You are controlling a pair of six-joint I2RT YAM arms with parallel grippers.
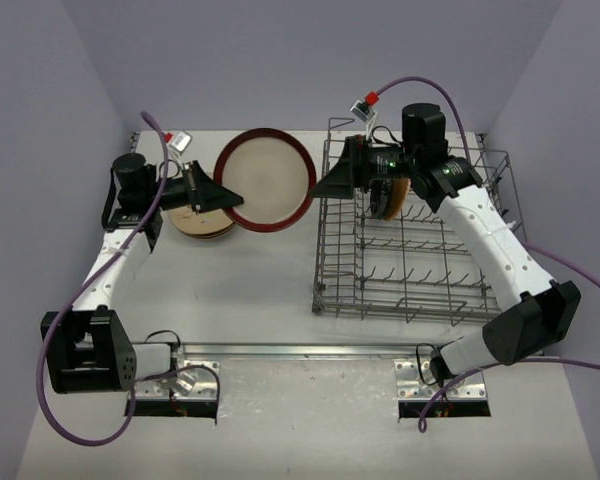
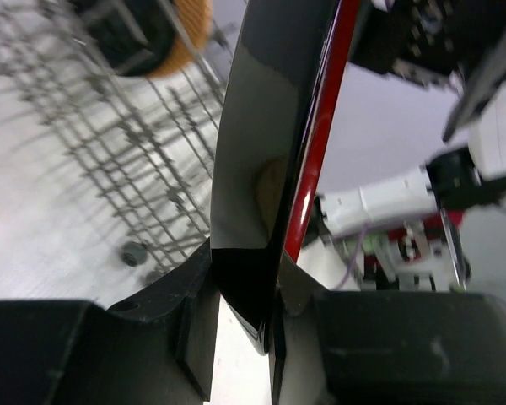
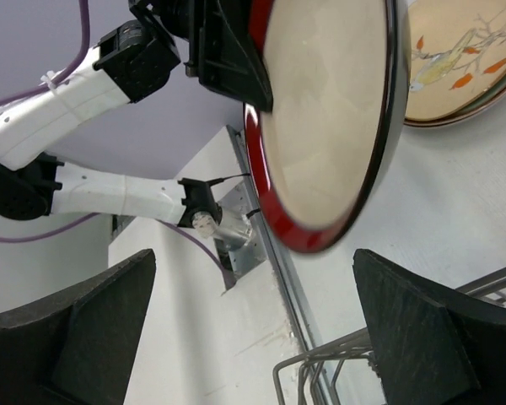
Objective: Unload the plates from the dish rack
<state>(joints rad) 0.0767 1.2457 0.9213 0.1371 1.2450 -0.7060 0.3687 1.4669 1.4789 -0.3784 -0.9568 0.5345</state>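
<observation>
Left hand [image 1: 212,193] is clamped on the red-rimmed plate [image 1: 268,178]. In the left wrist view the plate [image 2: 261,152] is seen edge-on, with a finger pressed on each face near the rim. It's held off the desk [image 1: 240,290] and tilted, so the cream face shows almost as a full circle from the top camera. It sits between the stack of plates [image 1: 195,225] at far left and the dish rack [image 1: 410,270] on the right. Its left edge overlaps the stack in the top view, and its right edge is just beside the right hand [image 1: 325,186]. The right hand's fingers are spread wide with nothing between them. In the right wrist view they frame the plate [image 3: 329,110] from below, and the plate is ahead of the tips, not in the gap. Can't tell whether the tips touch the rim. The stack lies flat on the desk, and the top one is a patterned plate [image 3: 460,59] with a bird-and-leaf print, partly hidden behind the held plate. The rack stands on the right half of the desk. An orange plate [image 1: 392,196] stands on edge in its far-left rows, directly under the right wrist and partly hidden by it. It also shows at the top of the left wrist view [image 2: 192,29], blurred. A dark plate stands beside the orange one in the rack. The right arm reaches across the rack from its near-right corner.
</observation>
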